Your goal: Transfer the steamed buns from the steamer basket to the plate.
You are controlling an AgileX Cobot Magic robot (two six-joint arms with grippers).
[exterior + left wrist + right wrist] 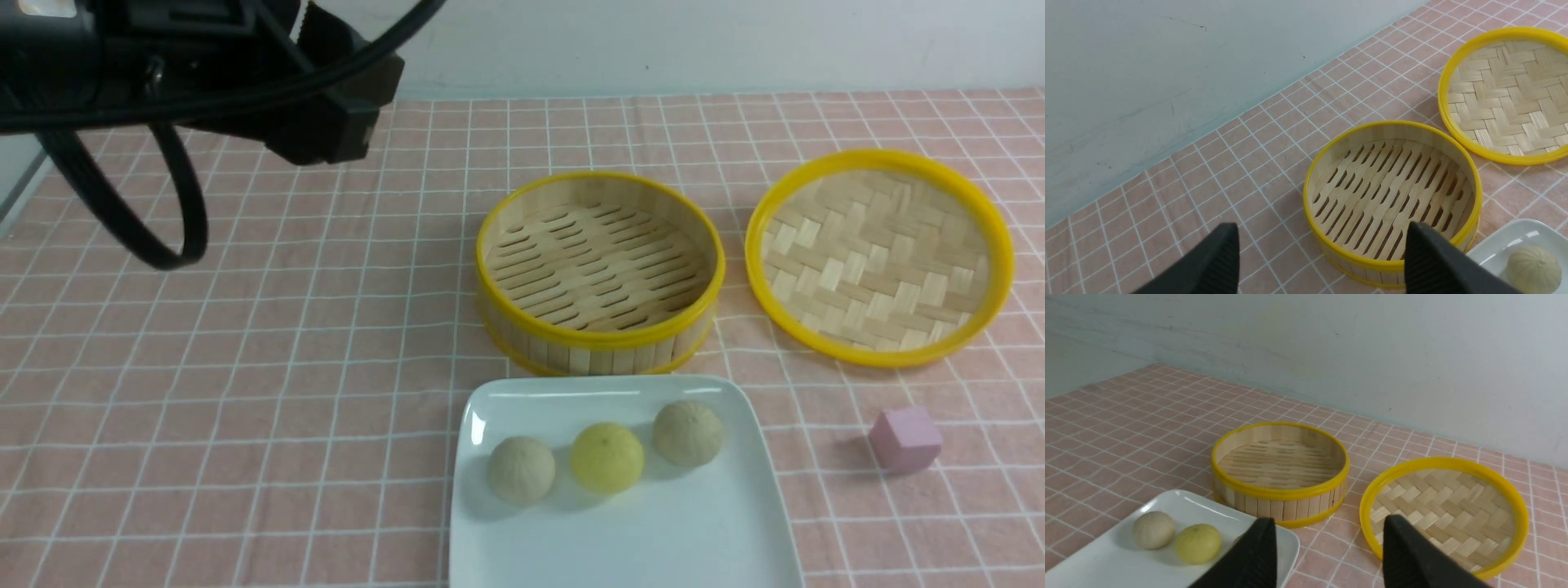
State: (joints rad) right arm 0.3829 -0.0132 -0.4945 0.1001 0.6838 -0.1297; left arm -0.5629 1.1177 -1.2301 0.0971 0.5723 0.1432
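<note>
On the plate (653,539), 3 steamed buns (606,457) sit clear of both arms' parted fingers (1212,265) (1249,563).

Front camera looks forward and down; both raised wrist cameras also see the steamer basket (600,351).

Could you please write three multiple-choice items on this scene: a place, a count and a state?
1. Where do the three small round pleated steamed buns lie?
A. on the pink checked cloth
B. on the glossy white square plate
C. on the woven tray
2. How many buns are yellow?
A. one
B. two
C. three
3. What state is the round yellow-rimmed bamboo steamer basket in?
A. covered
B. holding one bun
C. empty
Key: 1 B, all three sit in a row on the plate; 2 A, only the middle bun is yellow, between two pale beige ones; 3 C, its slatted floor lies bare.
</note>
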